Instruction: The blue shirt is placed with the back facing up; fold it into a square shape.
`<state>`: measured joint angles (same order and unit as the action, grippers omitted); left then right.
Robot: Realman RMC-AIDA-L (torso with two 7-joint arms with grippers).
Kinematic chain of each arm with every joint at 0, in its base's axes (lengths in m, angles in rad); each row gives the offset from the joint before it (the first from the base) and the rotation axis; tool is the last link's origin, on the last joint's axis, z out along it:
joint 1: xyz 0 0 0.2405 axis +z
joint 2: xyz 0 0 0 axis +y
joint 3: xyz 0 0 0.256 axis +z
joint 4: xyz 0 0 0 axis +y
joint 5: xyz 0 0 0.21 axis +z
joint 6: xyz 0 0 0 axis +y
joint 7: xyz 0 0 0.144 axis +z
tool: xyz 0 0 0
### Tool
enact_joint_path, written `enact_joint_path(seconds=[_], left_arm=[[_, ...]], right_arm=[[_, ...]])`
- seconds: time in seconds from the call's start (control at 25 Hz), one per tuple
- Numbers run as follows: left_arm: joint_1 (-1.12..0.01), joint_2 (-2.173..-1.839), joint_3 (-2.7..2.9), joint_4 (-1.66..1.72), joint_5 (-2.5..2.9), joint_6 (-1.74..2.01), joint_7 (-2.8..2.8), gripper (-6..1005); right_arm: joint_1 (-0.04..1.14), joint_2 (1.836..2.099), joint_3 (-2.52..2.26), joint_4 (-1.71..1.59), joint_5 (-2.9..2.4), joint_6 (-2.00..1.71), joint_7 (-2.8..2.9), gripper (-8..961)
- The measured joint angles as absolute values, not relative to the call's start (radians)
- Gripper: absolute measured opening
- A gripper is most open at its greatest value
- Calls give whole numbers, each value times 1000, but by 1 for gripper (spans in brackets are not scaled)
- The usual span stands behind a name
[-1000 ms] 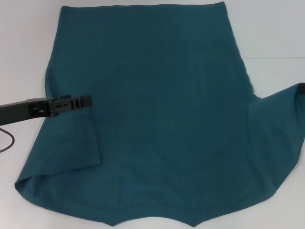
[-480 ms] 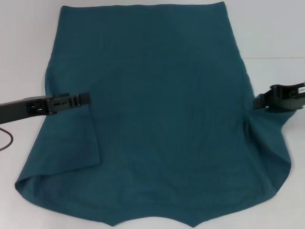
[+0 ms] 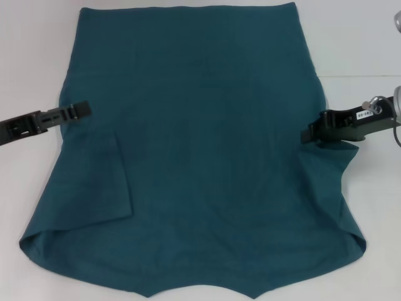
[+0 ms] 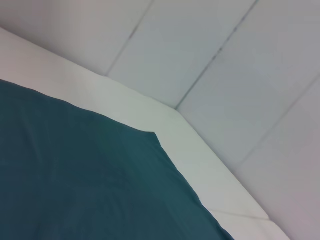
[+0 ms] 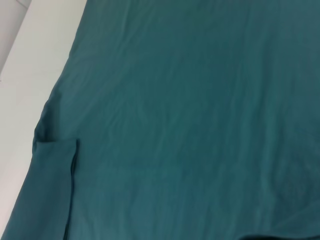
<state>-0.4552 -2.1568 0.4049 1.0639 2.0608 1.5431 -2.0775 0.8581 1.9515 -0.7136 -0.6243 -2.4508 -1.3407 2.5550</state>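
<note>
At the left edge of the white table [image 3: 28, 56], the left gripper [image 3: 80, 110] reaches in just over the left border of the blue shirt [image 3: 200, 144]. Its fingers are fully open with no cloth between them, though the head view is too side-on to show the gap. Most of the left arm is cut off by the frame. Just below it, the left sleeve [image 3: 103, 188] is folded inward onto the back of the shirt, its edge forming a clear vertical line.

The shirt covers most of the table, back up and plain, with its straight hem toward the far edge and its neckline toward the near edge, where the lowest part is just inside the frame. The left wrist view shows only a far corner of the cloth against the table's back edge and the wall.

At the right edge, the right gripper [image 3: 308, 134] sits over the shirt's right border, its fingertips pinching the right sleeve [image 3: 341, 182], which is drawn inward and bunched. The exact contact is hidden under the gripper body. The right wrist view shows the cloth and the folded left sleeve.
</note>
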Motion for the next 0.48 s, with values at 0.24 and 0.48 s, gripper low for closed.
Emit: enact_joint_path(seconds=[0.24,0.48], left_arm=[[-448,-2157,383,1062,2061,1512,-2091,917],[-447,-2157,382,1060,2061,1495,-2091,916]], right_arm=[[868,1955,-713,-591,-2449,-1309,2580,2],[868,1951,-698,-583,-2419,-1302,2596,2]])
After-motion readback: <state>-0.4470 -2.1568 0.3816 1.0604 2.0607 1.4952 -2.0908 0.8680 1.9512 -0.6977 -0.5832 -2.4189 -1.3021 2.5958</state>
